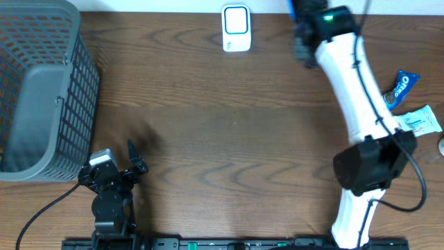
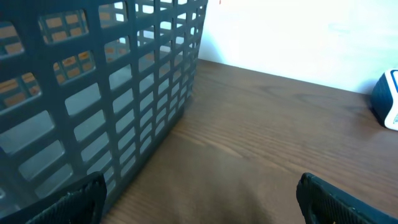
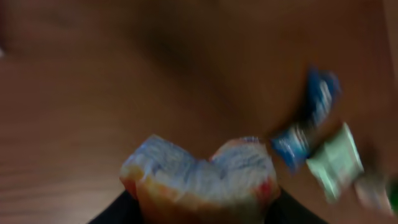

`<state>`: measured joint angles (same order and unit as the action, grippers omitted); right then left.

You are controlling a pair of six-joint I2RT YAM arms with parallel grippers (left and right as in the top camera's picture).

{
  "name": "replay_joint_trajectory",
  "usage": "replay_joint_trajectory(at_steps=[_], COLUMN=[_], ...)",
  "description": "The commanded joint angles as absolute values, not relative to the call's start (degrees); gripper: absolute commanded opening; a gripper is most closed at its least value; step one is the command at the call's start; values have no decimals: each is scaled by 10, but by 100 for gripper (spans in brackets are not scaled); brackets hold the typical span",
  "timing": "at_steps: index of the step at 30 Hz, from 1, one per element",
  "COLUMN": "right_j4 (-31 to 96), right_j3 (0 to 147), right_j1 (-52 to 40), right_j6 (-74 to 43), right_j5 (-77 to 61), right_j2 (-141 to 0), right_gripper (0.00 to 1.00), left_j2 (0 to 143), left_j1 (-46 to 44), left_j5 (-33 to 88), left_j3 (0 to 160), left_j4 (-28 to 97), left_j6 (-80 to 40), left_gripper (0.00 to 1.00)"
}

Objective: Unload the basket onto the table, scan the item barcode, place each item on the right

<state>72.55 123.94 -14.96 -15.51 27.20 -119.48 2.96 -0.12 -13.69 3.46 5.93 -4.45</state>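
Observation:
My right gripper (image 3: 203, 214) is shut on the item, a crinkly white, blue and orange snack packet (image 3: 202, 174) that is creased between the dark fingers (image 3: 118, 213) and held above the table. From overhead the right gripper (image 1: 303, 43) is a blur at the back of the table, right of the white and blue barcode scanner (image 1: 236, 28), and the packet under it cannot be made out. The scanner (image 2: 388, 99) also shows at the right edge of the left wrist view. Near the front left, my left gripper (image 1: 137, 158) rests wide open with nothing in it.
A grey mesh basket (image 1: 38, 90) fills the left side, close beside the left gripper (image 2: 202, 205). A blue Oreo packet (image 1: 402, 86) and a green and white packet (image 1: 420, 119) lie at the right edge, beside the right arm.

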Motion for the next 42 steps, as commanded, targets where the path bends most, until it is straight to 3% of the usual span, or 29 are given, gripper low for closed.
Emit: replay_joint_trajectory(at_steps=[1,11,17,18,19,20,31,42], right_j4=[707,503,444,444,447,456,633,664], right_j3=[1164,939,896,901,908,921,1137,1144], right_j1=[-51,97,155,162,167,171,147,102], right_j6=[-238,-237,-237,-237,-237,-237,-237,-235], right_j5=[245,190,166,153,137,119,52,57], right_j2=[-1225,-1225,-1225,-1225,-1224,-1223,-1115,-836], right_gripper=[45,52,56,69,89,99,99,99], left_j2=[29,29,29,29,29,29,29,29], left_j1=[-3,-3,-3,-3,-3,-3,-3,-3], left_j5=[-142,-142,-142,-142,-142,-142,-142,-142], left_j3=[18,18,18,18,18,18,18,18], left_j4=[65,65,65,65,65,65,65,65], left_j6=[-41,-41,-41,-41,-41,-41,-41,-41], left_gripper=[98,98,98,98,98,98,98,98])
